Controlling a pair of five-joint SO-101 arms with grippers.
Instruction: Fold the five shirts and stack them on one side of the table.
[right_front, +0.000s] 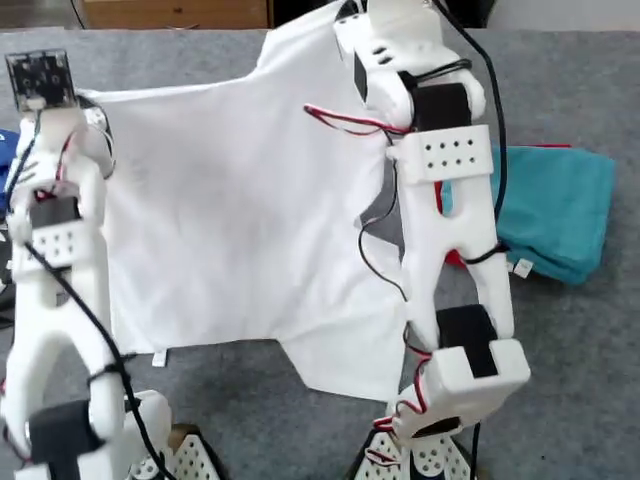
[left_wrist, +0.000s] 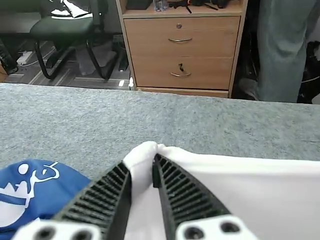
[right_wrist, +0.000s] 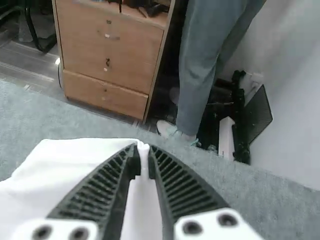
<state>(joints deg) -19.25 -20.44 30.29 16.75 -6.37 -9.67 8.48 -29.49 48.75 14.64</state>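
Five shirts, two grippers
One white shirt (right_front: 230, 220), one teal shirt (right_front: 555, 205), one blue shirt (left_wrist: 30, 190), one red shirt, one dark shirt; left gripper (left_wrist: 142, 165), right gripper (right_wrist: 143, 152)

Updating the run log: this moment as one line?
left gripper: shut on white shirt | right gripper: shut on white shirt | teal shirt: folded, beside right arm
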